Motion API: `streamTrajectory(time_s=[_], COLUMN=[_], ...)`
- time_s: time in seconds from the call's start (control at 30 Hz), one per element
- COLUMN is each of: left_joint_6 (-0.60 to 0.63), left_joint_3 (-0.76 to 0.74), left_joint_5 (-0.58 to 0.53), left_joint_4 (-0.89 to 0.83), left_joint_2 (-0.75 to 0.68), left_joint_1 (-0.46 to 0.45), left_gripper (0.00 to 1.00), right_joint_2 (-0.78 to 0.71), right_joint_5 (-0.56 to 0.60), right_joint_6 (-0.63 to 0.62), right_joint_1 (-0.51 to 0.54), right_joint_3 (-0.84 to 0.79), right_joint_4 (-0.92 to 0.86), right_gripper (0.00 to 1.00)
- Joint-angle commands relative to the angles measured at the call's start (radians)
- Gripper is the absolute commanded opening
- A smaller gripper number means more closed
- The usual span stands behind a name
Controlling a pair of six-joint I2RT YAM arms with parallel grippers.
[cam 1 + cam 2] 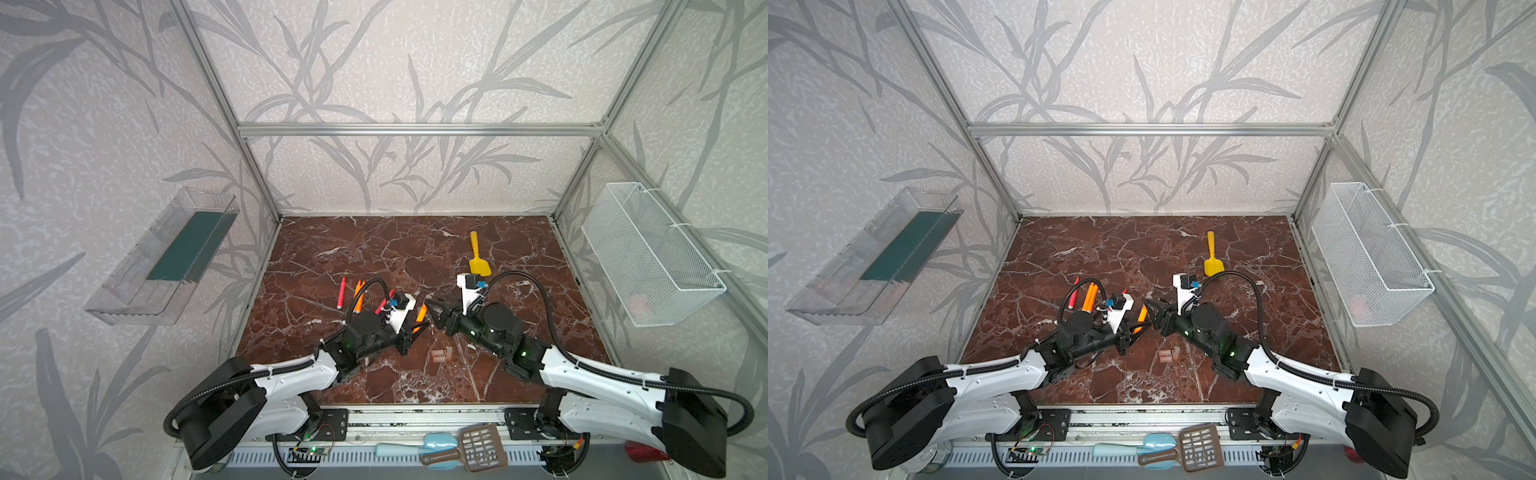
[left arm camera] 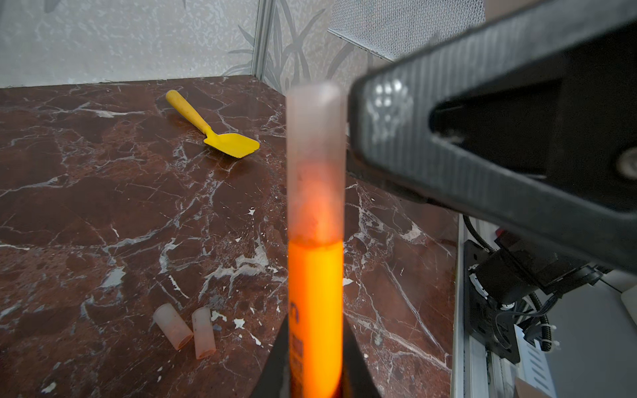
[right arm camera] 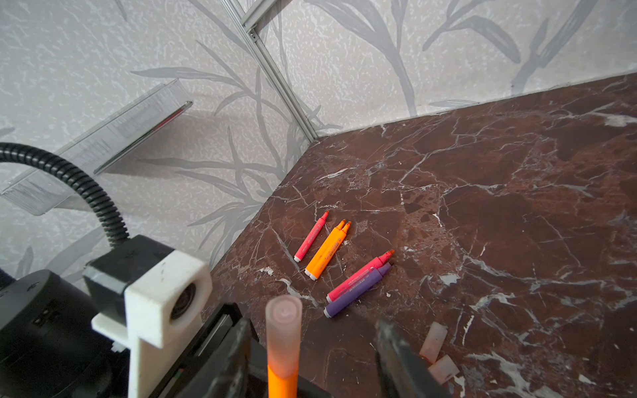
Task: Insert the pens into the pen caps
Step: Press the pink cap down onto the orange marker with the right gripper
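My left gripper [image 2: 315, 379] is shut on an orange pen [image 2: 315, 310], held off the table near its middle. A translucent pen cap [image 2: 315, 155] sits over that pen's tip. My right gripper [image 3: 312, 327] is open, its fingers [image 3: 238, 344] standing apart on either side of the capped end [image 3: 283, 330] without touching it. Two loose pen caps [image 1: 440, 355] lie on the table in front of the grippers. A red pen [image 3: 312, 236], two orange pens [image 3: 327, 249], a pink pen [image 3: 358, 275] and a purple pen [image 3: 356, 291] lie at the left.
A yellow toy shovel [image 1: 478, 259] lies behind the right arm. A white wire basket [image 1: 648, 253] hangs on the right wall and a clear tray [image 1: 166, 257] on the left wall. Blue and brown scoops [image 1: 461, 449] rest on the front rail.
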Motion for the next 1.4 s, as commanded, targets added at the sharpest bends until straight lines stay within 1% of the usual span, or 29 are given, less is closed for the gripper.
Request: streamTrajectory(time_s=[0.0, 0.27, 0.7, 0.83, 0.9, 0.97, 1.07, 1.17, 1.23, 1.37], left_joint_6=[0.035, 0.027, 0.03, 0.029, 0.025, 0.021, 0.02, 0.021, 0.021, 0.018], left_joint_3=[-0.008, 0.005, 0.01, 0.012, 0.012, 0.019, 0.027, 0.028, 0.026, 0.026], left_joint_5=[0.025, 0.019, 0.008, 0.002, -0.011, -0.023, -0.022, -0.022, -0.023, -0.032], left_joint_4=[0.033, 0.077, 0.076, 0.084, 0.089, 0.087, 0.082, 0.082, 0.081, 0.082], left_joint_2=[0.032, 0.08, 0.079, 0.083, 0.083, 0.084, 0.082, 0.076, 0.072, 0.071], left_joint_1=[-0.014, -0.035, -0.043, -0.044, -0.044, -0.044, -0.044, -0.044, -0.044, -0.045], left_gripper=[0.0, 0.0, 0.0, 0.0, 0.0, 0.0, 0.0, 0.0, 0.0, 0.0], right_joint_2=[0.01, 0.02, 0.049, 0.05, 0.055, 0.062, 0.073, 0.078, 0.076, 0.073], right_joint_5=[-0.014, -0.011, -0.006, -0.011, -0.015, -0.026, -0.041, -0.052, -0.052, -0.052], right_joint_6=[0.002, 0.016, 0.03, 0.028, 0.03, 0.032, 0.032, 0.032, 0.033, 0.032], right_joint_1=[-0.003, -0.003, -0.004, -0.004, -0.003, -0.003, -0.003, -0.004, -0.003, -0.003], right_joint_3=[0.04, 0.05, 0.043, 0.04, 0.039, 0.039, 0.042, 0.045, 0.044, 0.039], right_joint_4=[0.0, -0.001, 0.021, 0.028, 0.029, 0.037, 0.045, 0.049, 0.052, 0.055], right_gripper=[0.56, 0.4, 0.38, 0.26, 0.24, 0.24, 0.28, 0.27, 0.21, 0.15])
